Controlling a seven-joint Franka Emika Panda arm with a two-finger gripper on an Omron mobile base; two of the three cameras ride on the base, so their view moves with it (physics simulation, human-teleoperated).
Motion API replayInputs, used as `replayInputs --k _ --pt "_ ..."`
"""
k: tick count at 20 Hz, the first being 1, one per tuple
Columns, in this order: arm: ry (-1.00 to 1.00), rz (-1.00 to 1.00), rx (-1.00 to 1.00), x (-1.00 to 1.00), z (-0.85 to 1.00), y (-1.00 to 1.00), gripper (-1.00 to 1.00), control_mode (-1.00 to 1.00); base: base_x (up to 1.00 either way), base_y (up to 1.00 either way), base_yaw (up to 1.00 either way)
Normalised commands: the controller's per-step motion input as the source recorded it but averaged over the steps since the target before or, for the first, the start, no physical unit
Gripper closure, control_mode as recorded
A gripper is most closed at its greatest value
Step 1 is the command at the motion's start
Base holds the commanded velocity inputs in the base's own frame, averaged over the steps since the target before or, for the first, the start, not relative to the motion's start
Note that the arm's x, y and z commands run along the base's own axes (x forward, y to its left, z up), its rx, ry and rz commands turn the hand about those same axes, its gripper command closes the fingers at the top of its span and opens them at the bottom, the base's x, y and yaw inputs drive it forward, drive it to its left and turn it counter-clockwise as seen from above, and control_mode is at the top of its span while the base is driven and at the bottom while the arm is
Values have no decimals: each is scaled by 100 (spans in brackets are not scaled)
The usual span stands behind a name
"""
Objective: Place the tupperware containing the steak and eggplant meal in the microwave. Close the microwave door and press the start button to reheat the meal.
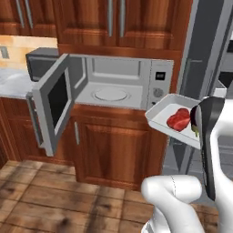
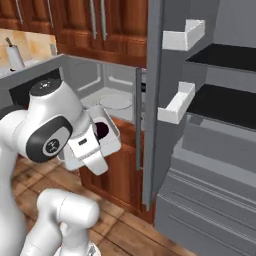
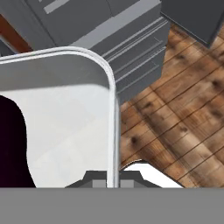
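Note:
The microwave (image 1: 122, 68) stands open, its door (image 1: 52, 103) swung out to the left and its cavity bare around the turntable. To its right, in the air at about control-panel height, hangs the pale grey tupperware (image 1: 161, 113), tilted. It carries the red steak (image 1: 178, 119) and the dark eggplant (image 1: 194, 119), which is partly behind my arm. In the hand view my gripper (image 3: 113, 180) is shut on the tupperware (image 3: 65, 118), its rim running between the fingertips, with the eggplant (image 3: 11, 144) at the left. The right base view shows the tupperware (image 2: 113, 137) and eggplant (image 2: 101, 130) beside my hand.
An open grey fridge with shelves and door bins (image 2: 177, 105) stands just right of the microwave, its drawers (image 3: 131, 43) below the tray. A dark countertop oven (image 1: 38, 61) sits behind the microwave door. Wooden cabinets (image 1: 113, 150) lie under the counter, over a plank floor (image 3: 175, 118).

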Motion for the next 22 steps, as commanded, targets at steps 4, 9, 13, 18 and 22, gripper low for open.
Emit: replayInputs --k 4,9,13,18,22 --pt "0 0 0 0 0 0 100 100 38 78 6" --pt "0 0 0 0 0 0 100 100 39 60 0" --pt "0 0 0 0 0 0 100 100 30 28 0" --pt "0 0 0 0 0 0 100 100 22 0 0" --pt "0 0 0 0 0 0 100 100 36 0 0"
